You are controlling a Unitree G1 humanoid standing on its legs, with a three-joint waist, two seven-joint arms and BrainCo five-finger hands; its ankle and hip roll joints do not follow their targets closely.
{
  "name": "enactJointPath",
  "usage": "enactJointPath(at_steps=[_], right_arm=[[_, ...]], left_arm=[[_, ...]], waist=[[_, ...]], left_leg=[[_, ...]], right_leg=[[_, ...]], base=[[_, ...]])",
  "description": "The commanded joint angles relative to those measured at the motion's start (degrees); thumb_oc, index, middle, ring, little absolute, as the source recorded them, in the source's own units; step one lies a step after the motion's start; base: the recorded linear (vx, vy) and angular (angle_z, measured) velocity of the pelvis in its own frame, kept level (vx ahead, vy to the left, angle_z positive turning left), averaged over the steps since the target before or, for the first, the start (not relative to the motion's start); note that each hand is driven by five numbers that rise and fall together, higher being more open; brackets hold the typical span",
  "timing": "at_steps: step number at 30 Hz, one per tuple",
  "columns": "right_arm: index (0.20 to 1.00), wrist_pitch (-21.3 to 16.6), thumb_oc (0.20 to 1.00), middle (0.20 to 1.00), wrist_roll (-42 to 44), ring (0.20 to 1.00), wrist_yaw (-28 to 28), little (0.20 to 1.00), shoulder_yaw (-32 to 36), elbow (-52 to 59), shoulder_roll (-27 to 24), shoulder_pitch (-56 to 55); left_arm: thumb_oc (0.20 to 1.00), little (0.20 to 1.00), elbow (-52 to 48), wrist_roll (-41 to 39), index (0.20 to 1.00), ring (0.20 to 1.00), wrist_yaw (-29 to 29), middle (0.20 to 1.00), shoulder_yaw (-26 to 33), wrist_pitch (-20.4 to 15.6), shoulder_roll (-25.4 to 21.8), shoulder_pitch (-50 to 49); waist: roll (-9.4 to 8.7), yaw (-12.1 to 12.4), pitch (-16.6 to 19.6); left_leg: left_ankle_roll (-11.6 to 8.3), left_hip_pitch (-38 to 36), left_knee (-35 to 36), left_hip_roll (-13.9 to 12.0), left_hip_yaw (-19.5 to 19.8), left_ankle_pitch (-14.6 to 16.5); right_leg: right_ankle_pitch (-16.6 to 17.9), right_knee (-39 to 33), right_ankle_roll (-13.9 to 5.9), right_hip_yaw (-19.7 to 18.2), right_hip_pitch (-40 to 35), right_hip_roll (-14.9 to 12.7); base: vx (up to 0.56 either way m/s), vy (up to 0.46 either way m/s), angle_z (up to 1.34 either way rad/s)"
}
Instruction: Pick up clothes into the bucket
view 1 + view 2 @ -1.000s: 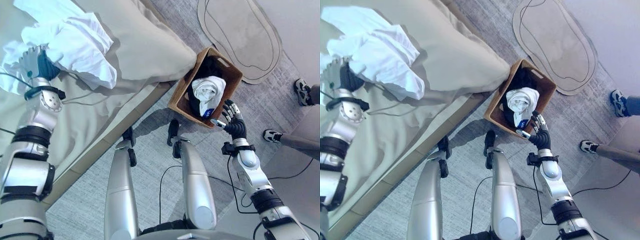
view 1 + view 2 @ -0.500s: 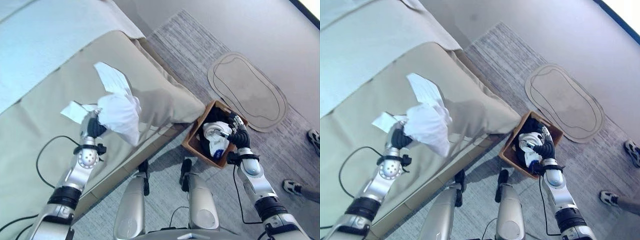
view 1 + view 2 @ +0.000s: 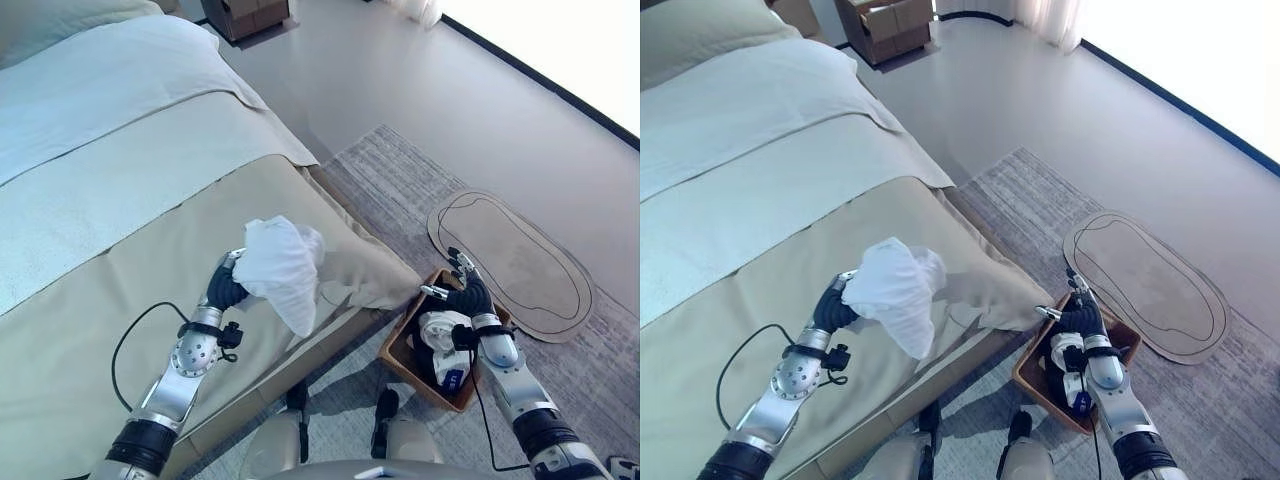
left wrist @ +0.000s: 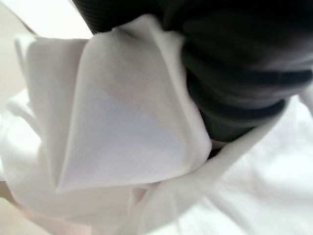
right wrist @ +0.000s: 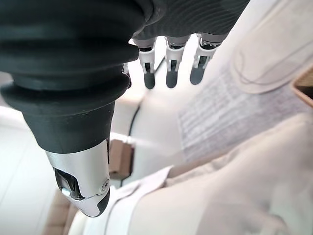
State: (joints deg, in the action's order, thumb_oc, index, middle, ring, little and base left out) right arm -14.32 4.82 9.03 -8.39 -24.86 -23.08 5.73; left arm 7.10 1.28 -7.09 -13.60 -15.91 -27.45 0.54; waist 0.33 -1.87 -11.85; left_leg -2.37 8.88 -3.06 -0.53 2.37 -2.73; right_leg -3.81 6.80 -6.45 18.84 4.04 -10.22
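I see the white garment bunched in my left hand, lifted clear above the beige bed cover, its loose end hanging down over the bed's edge side. In the left wrist view the cloth wraps close against the dark cover, so I read the fingers as clenched on it. The brown woven basket sits on the grey rug just beside the bed's corner, already holding a white piece over dark clothes. My right hand hovers over the basket's far rim, fingers straight and released, holding nothing. An oval mat lies beyond the basket.
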Motion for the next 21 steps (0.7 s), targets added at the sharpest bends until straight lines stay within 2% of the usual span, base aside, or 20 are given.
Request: enactJointPath(at_steps=[1,4,6,11,21], right_arm=[[1.000,-1.1,1.000,1.000,-5.6,1.000,-0.3,1.000,-3.5,2.4,-2.0,3.2],[1.000,-0.9,1.000,1.000,-7.4,1.000,-0.5,1.000,-4.6,2.5,-2.4,3.5],[1.000,-0.8,1.000,1.000,-9.9,1.000,-1.6,1.000,-6.6,3.8,-3.5,4.5],[1.000,-1.6,1.000,1.000,-7.6,1.000,-4.9,1.000,-9.8,8.1,-3.9,6.2],[1.000,-2.7,1.000,1.000,-6.5,1.000,-8.8,1.000,-11.7,16.3,-5.8,8.6]], left_arm=[[0.200,0.200,-10.6,-7.0,0.200,0.200,4.6,0.200,0.2,-5.0,-1.4,0.8],[0.200,0.200,-13.8,-9.4,0.200,0.200,6.8,0.200,-0.5,-5.0,-1.9,0.5],[0.200,0.200,-18.0,-13.8,0.200,0.200,9.7,0.200,-0.9,-4.8,-2.7,1.1],[0.200,0.200,-23.1,-20.3,0.200,0.200,14.5,0.200,-3.6,-4.2,-5.3,5.2],[0.200,0.200,-20.3,-10.9,0.200,0.200,13.7,0.200,-5.1,-4.9,-7.3,9.1]], waist=[[-2.07,1.4,3.4],[-2.04,1.6,4.1],[-1.92,1.7,5.2],[-1.72,1.4,6.7],[-1.68,1.1,8.6]], left_leg=[[-1.02,-1.2,-1.1,-2.6,0.0,3.1],[-1.08,-2.3,-0.4,-2.9,-0.1,3.1],[-1.30,-3.4,0.7,-3.0,-0.2,2.7],[-1.57,-5.1,1.9,-3.3,-0.5,2.4],[-1.89,-7.4,3.5,-3.6,-1.1,2.2]], right_leg=[[8.0,-5.1,-3.59,-1.9,-0.2,-3.7],[8.0,-5.7,-3.58,-1.7,-1.3,-3.4],[7.9,-6.3,-3.62,-1.6,-2.2,-3.0],[7.8,-6.8,-3.61,-1.5,-3.5,-2.8],[7.7,-7.4,-3.67,-1.9,-5.1,-2.5]], base=[[0.06,-0.034,0.07],[0.06,-0.033,0.04],[0.05,-0.023,0.00],[0.03,-0.009,0.00],[0.01,-0.001,0.00]])
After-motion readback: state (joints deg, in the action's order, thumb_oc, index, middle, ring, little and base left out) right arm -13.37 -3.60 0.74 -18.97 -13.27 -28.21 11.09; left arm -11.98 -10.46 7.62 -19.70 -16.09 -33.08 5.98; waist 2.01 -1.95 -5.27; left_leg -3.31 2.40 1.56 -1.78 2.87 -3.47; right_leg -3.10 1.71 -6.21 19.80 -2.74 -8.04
